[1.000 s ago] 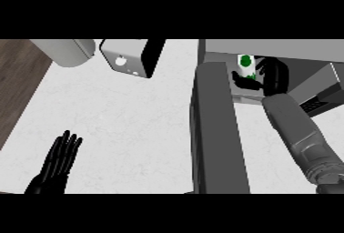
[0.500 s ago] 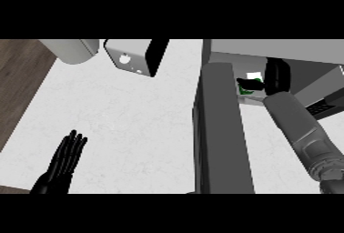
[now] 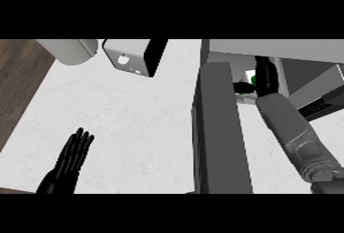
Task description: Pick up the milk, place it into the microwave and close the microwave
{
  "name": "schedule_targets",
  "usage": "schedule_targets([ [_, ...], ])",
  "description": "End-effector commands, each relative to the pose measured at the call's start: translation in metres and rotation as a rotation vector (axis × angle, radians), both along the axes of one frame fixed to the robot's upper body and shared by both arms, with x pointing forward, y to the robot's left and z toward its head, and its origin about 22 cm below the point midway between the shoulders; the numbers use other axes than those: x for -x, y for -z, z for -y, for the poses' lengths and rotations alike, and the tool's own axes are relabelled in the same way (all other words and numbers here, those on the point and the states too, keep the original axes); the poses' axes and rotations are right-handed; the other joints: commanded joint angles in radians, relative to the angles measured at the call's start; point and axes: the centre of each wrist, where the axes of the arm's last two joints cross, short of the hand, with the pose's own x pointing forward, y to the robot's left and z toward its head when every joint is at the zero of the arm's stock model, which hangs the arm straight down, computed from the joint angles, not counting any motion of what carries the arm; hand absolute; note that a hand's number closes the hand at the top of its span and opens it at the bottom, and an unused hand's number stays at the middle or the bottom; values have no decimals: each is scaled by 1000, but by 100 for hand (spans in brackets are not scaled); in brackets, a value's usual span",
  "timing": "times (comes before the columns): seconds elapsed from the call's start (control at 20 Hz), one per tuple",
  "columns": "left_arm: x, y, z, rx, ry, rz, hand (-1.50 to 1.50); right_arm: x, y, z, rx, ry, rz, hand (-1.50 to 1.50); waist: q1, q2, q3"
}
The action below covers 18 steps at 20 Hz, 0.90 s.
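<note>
Currently right hand (image 3: pixel 266 75) grips milk (image 3: pixel 249 81) inside microwave (image 3: pixel 295 50); careless withdrawal may topple it. Left hand (image 3: pixel 70 157) rests open.

I'm looking down into a kitchen: a pale speckled bench (image 3: pixel 134 113) with a strip of wood floor (image 3: pixel 17 86) beside it, a microwave (image 3: pixel 282 52) standing with its door (image 3: pixel 218 132) swung open, and a small boxy toaster-like appliance (image 3: pixel 134 57) at the back.
</note>
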Motion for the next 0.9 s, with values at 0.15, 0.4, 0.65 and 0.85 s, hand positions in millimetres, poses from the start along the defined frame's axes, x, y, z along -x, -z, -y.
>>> schedule_targets([
  [0.15, 13, 1, 7, 7, 23, -4, -150, 8, 14, -5, -149, -58, 10, -150, -15, -14, -1],
  [0.4, -1, 4, 14, 3, 23, -2, -150, 27, 38, 10, -250, -91, -5, -150, -50, -21, -2],
  [0.65, 7, -5, 13, -5, 46, 5, -150, 53, 67, 29, -307, -86, -8, -150, -56, -28, -2],
  [0.85, -5, -11, 38, 0, 48, 10, -150, 55, 71, 22, -366, -119, -18, -150, -75, -34, -3],
])
